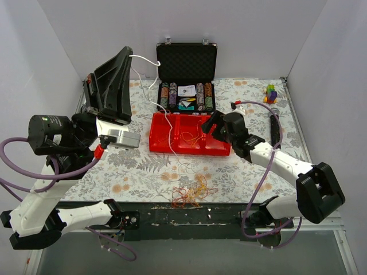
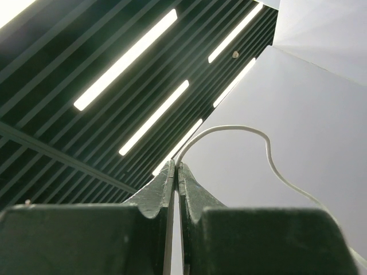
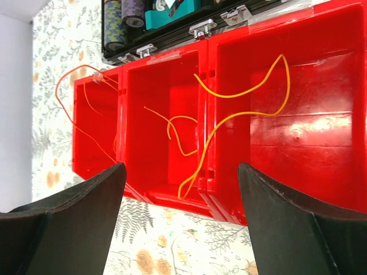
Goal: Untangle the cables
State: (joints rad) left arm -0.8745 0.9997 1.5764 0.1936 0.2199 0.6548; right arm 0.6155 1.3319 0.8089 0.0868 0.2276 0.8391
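1. Carrying everything, the flowered surface (image 1: 143,172) has a red tray (image 1: 189,150) at its middle, with an open black case (image 1: 186,60) just behind it.
2. The left pincer (image 2: 175,166) is raised high over the left side of the surface. It is clenched on a thin white cable (image 2: 229,129) that droops down and runs across the tray.
3. The right pincer (image 3: 180,172) hangs released over the tray, jaws wide apart, grasping nothing.
4. Below the right pincer, a yellow cable (image 3: 241,94) loops over the wall between the middle and right compartments. A reddish cable (image 3: 69,97) drapes over the rim of the left compartment.
5. A tangle of cables (image 1: 192,195), orange and yellow, lies at the near edge of the surface, well apart from both pincers.
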